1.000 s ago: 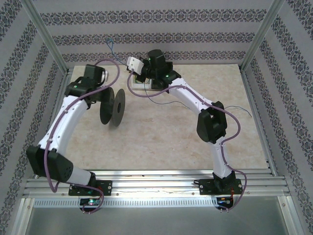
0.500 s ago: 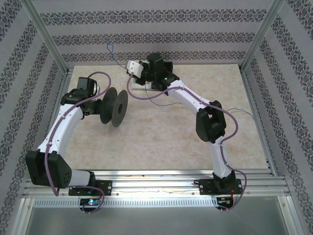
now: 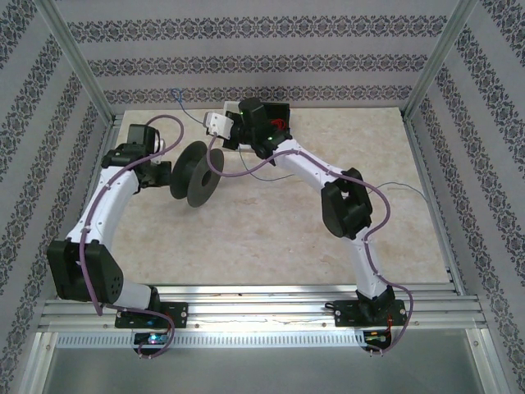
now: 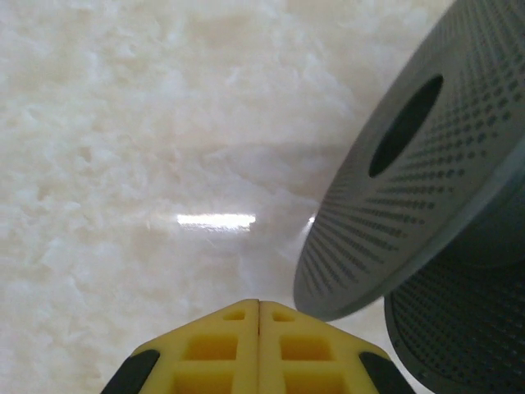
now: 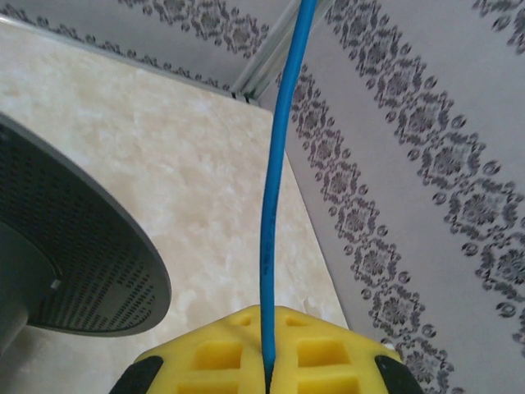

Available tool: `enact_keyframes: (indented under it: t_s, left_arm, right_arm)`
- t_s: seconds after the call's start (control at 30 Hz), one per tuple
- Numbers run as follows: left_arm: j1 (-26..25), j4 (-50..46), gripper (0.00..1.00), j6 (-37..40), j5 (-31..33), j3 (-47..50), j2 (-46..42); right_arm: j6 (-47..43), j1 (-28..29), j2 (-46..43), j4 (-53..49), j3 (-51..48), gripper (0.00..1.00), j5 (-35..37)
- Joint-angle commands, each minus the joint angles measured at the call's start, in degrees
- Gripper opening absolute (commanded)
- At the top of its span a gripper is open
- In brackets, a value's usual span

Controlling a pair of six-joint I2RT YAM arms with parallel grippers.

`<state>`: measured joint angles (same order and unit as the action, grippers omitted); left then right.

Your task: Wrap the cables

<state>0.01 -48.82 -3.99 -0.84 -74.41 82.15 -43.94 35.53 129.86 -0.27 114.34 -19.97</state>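
Cable (image 5: pixel 275 205): thin, blue, pinched between the yellow pads of the right tool (image 5: pixel 269 361), which is closed on it. In the right wrist view it runs straight up from the pads toward 12 o'clock, passing in front of the patterned wall (image 5: pixel 410 164). From the top cam a hair-fine blue stretch (image 3: pixel 177 97) rises from the right tool (image 3: pixel 215 125) toward 11 o'clock against the back wall. Another thin strand lies on the bench (image 3: pixel 271 246) at approx 3 o'clock, near the right edge; too fine to follow the whole way.

Black spool (image 3: pixel 197 172) stands on its rims at the bench's 10 o'clock area, between the two tools. The right tool is just above and beyond it at 1 o'clock. In the right wrist view one perforated flange (image 5: pixel 74 246) sits at 10 o'clock of the pads, apart from the blue line.

Left tool (image 4: pixel 259 345): pads pressed together, nothing between them. Spool flange w/ its round centre hole is at 2 o'clock of it, close by; contact can't be judged. From the top cam the left tool (image 3: pixel 162 171) is at 9 o'clock of the spool, pointing at its hub.
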Motion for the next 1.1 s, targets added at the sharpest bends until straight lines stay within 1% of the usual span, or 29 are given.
enact_keyframes:
  t_s: [0.0,0.13,0.17,0.2,0.27,0.37,0.47,0.57,0.77,0.93,1.0,1.07]
  left_arm:
    - [2.4,-2.4,0.00,2.0,0.9,-2.4,-0.2]
    - [2.9,-2.3,0.00,2.5,-1.3,-2.6,-0.6]
    - [2.9,-1.7,0.07,2.8,-2.8,-2.2,-0.8]
    - [2.9,-1.0,0.19,2.9,-3.7,-1.8,-1.1]
    - [2.9,0.4,0.25,3.4,-7.3,-0.8,-1.7]
    - [3.0,3.7,0.32,4.0,-13.5,0.9,-3.0]
    - [2.9,6.3,0.36,4.0,-16.8,1.4,-3.1]
    - [2.9,8.7,0.41,3.8,-18.7,1.4,-1.7]
    - [2.2,13.9,0.43,3.3,-20.9,1.4,2.2]
    - [0.9,15.4,0.43,3.0,-20.9,0.5,5.5]
    - [0.2,15.5,0.43,2.9,-19.9,0.3,6.5]
    - [-0.5,15.4,0.40,2.9,-18.7,-0.2,7.3]
  right_arm:
    - [-1.5,0.6,3.0,1.6,1.9,0.00,2.4]
    - [0.0,0.6,4.5,3.1,2.5,0.00,3.1]
    - [0.4,0.6,4.6,3.4,2.6,0.00,3.3]
    - [0.6,0.6,4.7,3.6,2.5,0.00,3.4]
    - [0.6,0.5,4.8,3.8,2.4,0.00,3.6]
    - [0.7,0.2,4.7,4.2,1.9,0.00,4.0]
    - [1.1,-0.2,4.5,4.9,1.2,0.00,4.0]
    - [1.3,-0.3,4.5,5.3,0.8,0.00,3.9]
    - [2.1,-0.3,4.9,5.9,1.0,0.00,3.2]
    - [2.6,-0.3,4.9,6.3,1.2,0.00,3.1]
    - [2.6,-0.3,4.8,6.4,1.2,0.00,3.1]
    - [2.6,-0.3,4.7,6.4,1.3,0.00,3.2]
